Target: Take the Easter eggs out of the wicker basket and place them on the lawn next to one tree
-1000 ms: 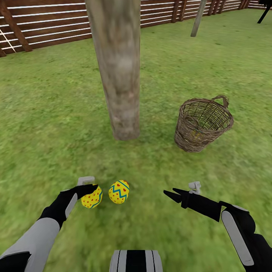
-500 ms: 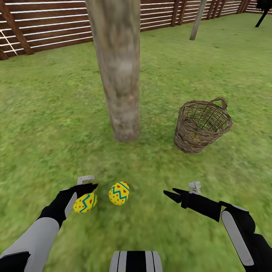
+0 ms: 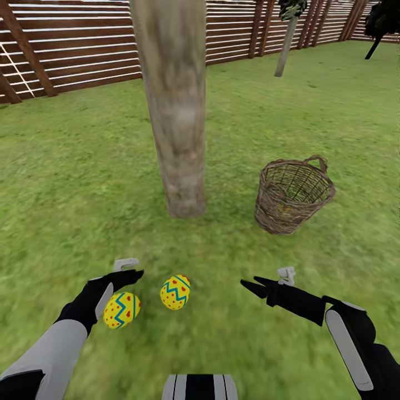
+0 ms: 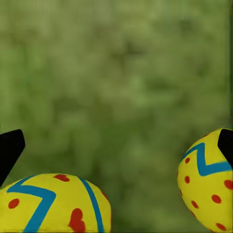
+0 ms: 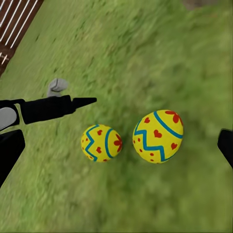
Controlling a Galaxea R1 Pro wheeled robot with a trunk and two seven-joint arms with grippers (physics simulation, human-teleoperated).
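Two yellow Easter eggs lie on the lawn (image 3: 66, 166) in front of the thick grey-brown tree (image 3: 175, 111). One egg (image 3: 122, 310) (image 5: 101, 142) rests just below my left gripper (image 3: 133, 268), which is open and apart from it. The other egg (image 3: 175, 291) (image 5: 158, 136) lies a little to its right. Both eggs show between the spread fingertips (image 4: 9, 150) in the left wrist view. My right gripper (image 3: 250, 281) hovers open over bare grass. The wicker basket (image 3: 291, 194) stands upright right of the trunk; a faint yellow patch shows through its weave, and I cannot tell what it is.
A brown slatted fence (image 3: 66, 50) closes the garden at the back. A thin-trunked tree (image 3: 286, 41) and a dark conifer (image 3: 383, 19) stand far off at the back right. Open grass stretches left of the trunk and beyond the basket.
The egg that sat at my left gripper's fingers has come free and dropped to the grass, rolling slightly toward me. The head camera has tilted up a little.
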